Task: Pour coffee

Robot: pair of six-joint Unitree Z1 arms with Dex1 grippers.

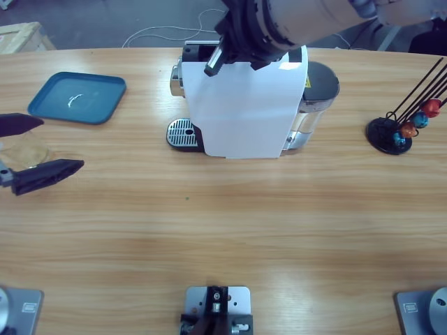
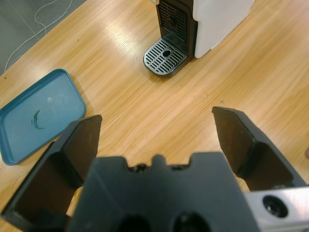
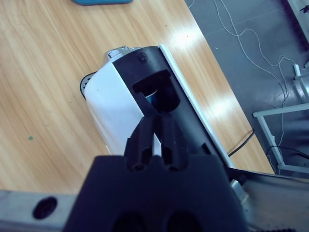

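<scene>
Preparing the white box-shaped coffee machine [image 1: 244, 105]: right gripper [image 3: 155, 126] clenched above its open top slot, left gripper [image 2: 157, 133] spread wide before its drip grille [image 2: 165, 56]; next, lid closing probably.

Worktop [image 1: 209, 230]: wood grain, smooth, slight sheen | coffee machine [image 1: 244, 112]: glossy white plastic casing, chromed metal trim | drip grille [image 2: 165, 57]: perforated metal | tray [image 1: 77, 98]: matt blue plastic

We are seeing the left gripper [image 2: 157, 140] showing two broad, matte black, wedge-shaped jaws and a silver plate with a dark screw hole. The right gripper [image 3: 157, 126] is showing ribbed black jaws, and its arm [image 1: 293, 24] is wearing a silver-grey shell with a black collar.
</scene>
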